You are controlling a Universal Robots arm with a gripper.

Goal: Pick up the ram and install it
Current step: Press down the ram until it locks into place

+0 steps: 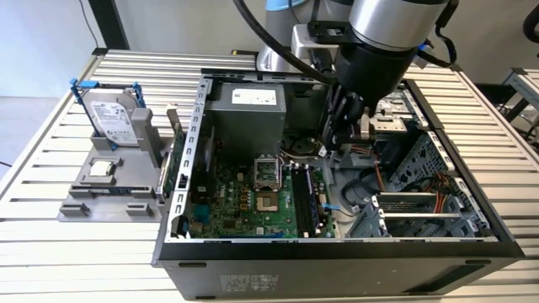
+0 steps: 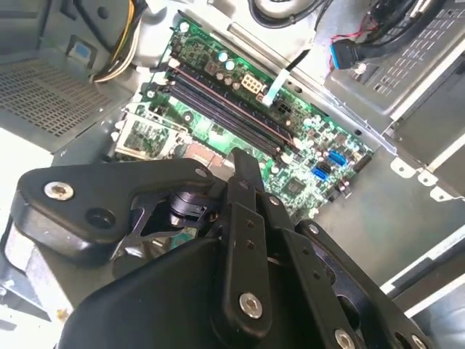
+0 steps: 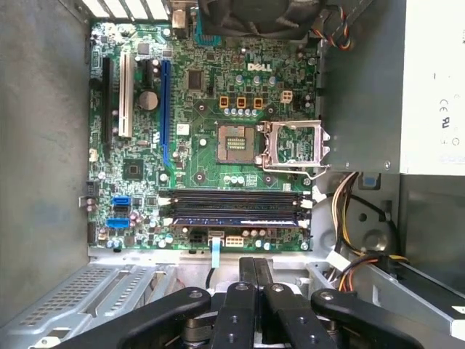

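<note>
The ram [image 3: 236, 216] lies seated edge-up in one of the black memory slots on the green motherboard [image 3: 203, 138], its latches at both ends. In the exterior view the ram [image 1: 304, 192] shows as a dark stick in the slots right of the processor socket [image 1: 267, 183]. My gripper [image 1: 335, 150] hangs above the open computer case [image 1: 337, 252], just beyond the far end of the slots and apart from the ram. Its fingers [image 3: 255, 265] are shut together with nothing between them. In the second wrist view the gripper [image 2: 244, 161] points down toward the slots [image 2: 229, 109].
A grey fixture [image 1: 110, 205] on the slatted table at the exterior view's left holds a silver hard drive [image 1: 112, 120] with blue brackets and a small square processor chip [image 1: 101, 168]. The power supply [image 1: 248, 110], cables [image 3: 349, 211] and drive cage [image 1: 421, 196] crowd the case.
</note>
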